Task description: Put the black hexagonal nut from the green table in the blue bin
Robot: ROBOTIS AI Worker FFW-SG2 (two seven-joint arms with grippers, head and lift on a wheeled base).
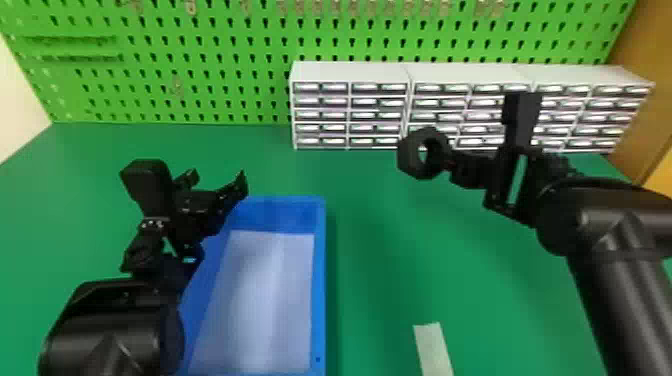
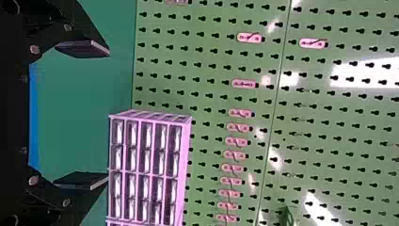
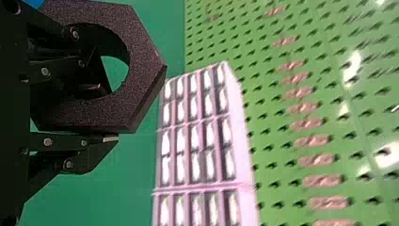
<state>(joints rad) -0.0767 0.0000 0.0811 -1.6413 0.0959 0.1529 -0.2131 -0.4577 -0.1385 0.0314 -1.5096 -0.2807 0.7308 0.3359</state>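
Note:
In the head view my right gripper [image 1: 446,162] is shut on the black hexagonal nut [image 1: 408,156], held up over the green table [image 1: 380,225] before the drawer cabinets. The right wrist view shows the nut [image 3: 147,66] large, its round hole visible, one side wall pinched between the fingers of the right gripper [image 3: 101,113]. The blue bin [image 1: 320,280], with a pale bottom, stands on the table left of the nut. My left gripper [image 1: 220,187] is over the bin's far left corner; in the left wrist view the left gripper [image 2: 82,115] is open, nothing between its fingers.
White drawer cabinets [image 1: 350,72] line the table's back right, in front of a green pegboard [image 1: 200,65]. A pale strip [image 1: 432,345] lies on the table right of the bin, near the front edge.

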